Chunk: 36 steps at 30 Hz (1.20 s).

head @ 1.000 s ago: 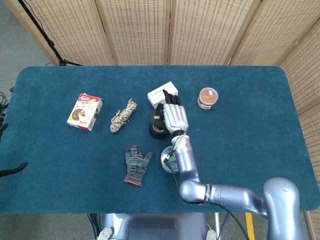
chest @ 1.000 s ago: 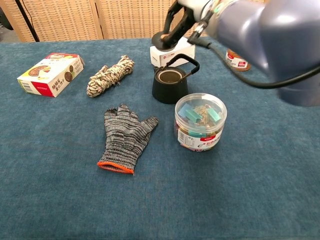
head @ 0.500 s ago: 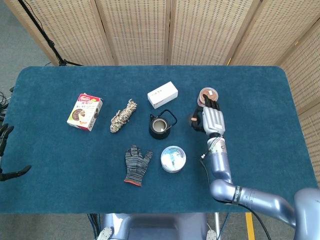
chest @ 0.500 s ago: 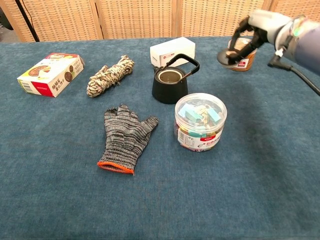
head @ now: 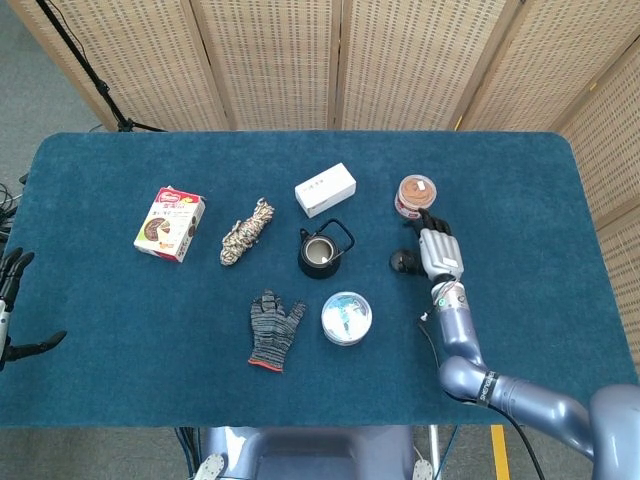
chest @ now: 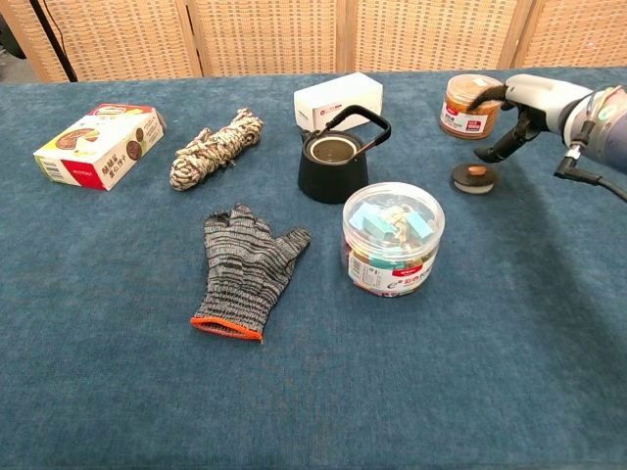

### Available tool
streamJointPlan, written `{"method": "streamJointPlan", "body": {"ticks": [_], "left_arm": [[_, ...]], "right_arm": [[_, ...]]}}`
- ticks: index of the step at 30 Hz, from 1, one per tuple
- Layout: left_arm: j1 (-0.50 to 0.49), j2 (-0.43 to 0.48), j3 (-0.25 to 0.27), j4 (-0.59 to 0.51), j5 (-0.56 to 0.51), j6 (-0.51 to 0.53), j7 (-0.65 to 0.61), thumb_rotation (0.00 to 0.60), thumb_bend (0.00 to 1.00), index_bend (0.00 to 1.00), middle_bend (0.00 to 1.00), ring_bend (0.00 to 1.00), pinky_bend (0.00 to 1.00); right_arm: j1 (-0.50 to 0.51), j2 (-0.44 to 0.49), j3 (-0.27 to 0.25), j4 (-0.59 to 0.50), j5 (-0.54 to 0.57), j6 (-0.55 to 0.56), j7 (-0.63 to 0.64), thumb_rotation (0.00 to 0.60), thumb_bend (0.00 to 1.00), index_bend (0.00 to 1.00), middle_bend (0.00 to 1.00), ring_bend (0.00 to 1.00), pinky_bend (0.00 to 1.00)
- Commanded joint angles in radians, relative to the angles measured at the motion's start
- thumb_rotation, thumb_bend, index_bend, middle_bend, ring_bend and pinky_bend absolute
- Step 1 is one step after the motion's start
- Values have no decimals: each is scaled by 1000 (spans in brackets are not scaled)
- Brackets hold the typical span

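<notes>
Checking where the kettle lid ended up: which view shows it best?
The chest view: the kettle lid lies flat on the cloth, knob up, just clear of the right hand. In the head view it is a small dark blob.

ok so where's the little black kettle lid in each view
Head view: kettle lid lies on the cloth right of centre, just left of the right robot hand.
Chest view: kettle lid sits upper right, below the hand's fingers.
Shared landmark: the brown jar just behind it.
</notes>
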Motion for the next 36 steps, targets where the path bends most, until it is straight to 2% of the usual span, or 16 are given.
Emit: {"method": "streamJointPlan", "body": {"ticks": [1,4,7,8,10,12,14,17,20,29,36], "left_arm": [[0,1,2,0,3,0,0,600,0,0,0,0,0],[3,1,6,1,12,5,1,600,0,0,0,0,0],[9,1,13,4,24,14,5,600,0,0,0,0,0],[12,-1,17,5,30,18,7,600,0,0,0,0,0],[16,-3,21,8,39,26,12,600,0,0,0,0,0],[19,-10,27,12,49,32,28,600,0,0,0,0,0],[22,-19,36,12,63,36,49,600,0,0,0,0,0],[31,-28,44,8,77,50,64,600,0,0,0,0,0],[40,-39,52,8,82,62,79,600,0,0,0,0,0],[62,-41,75,22,123,88,57,600,0,0,0,0,0],[75,-66,90,69,163,109,50,600,0,0,0,0,0]], "right_arm": [[-25,74,16,-112,-65,41,30,600,454,0,0,0,0],[-51,151,26,-221,-130,84,45,600,453,0,0,0,0],[-93,236,3,-303,-232,121,61,600,443,0,0,0,0],[-115,269,-15,-321,-283,136,72,600,420,0,0,0,0],[-148,313,-46,-332,-365,153,101,600,264,0,0,0,0],[-186,354,-85,-321,-458,183,129,600,120,2,0,0,0],[-236,386,-140,-286,-601,248,181,600,39,11,0,0,0],[-305,408,-209,-218,-757,347,270,600,5,20,0,0,0],[-369,418,-260,-157,-848,431,357,600,0,20,0,0,0],[-506,386,-340,-34,-967,604,417,600,0,43,0,0,0],[-566,372,-355,-17,-979,647,449,600,0,94,0,0,0]]}}
